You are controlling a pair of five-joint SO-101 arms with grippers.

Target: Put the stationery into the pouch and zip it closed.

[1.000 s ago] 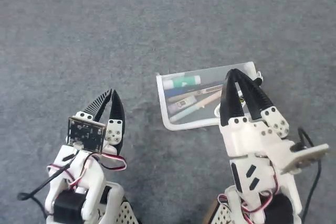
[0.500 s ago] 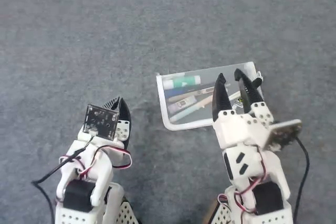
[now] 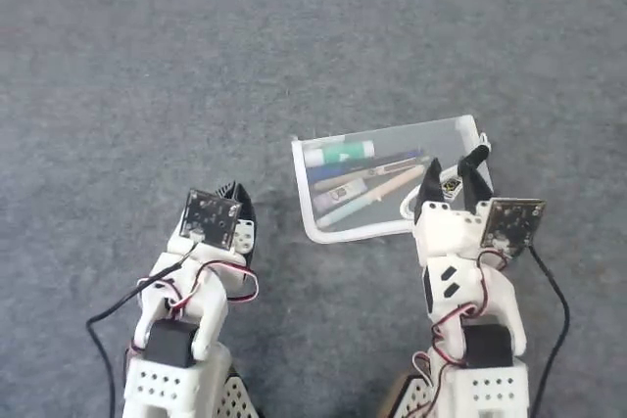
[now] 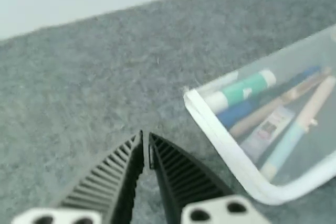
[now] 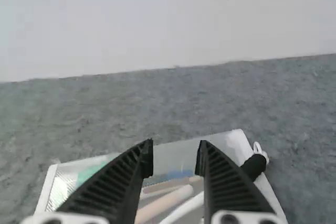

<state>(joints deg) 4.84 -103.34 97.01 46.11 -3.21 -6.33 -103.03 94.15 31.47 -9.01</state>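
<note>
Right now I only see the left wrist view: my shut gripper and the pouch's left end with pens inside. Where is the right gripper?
Observer: The right gripper is over the right end of the pouch, on the side nearer the arms.
Operator: Open or shut?
Observer: Open. The right wrist view shows a clear gap between its fingers, with nothing held.
Operator: And the zip pull?
Observer: The black zip pull lies at the pouch's far right corner, just beside the right gripper's outer finger.
</note>
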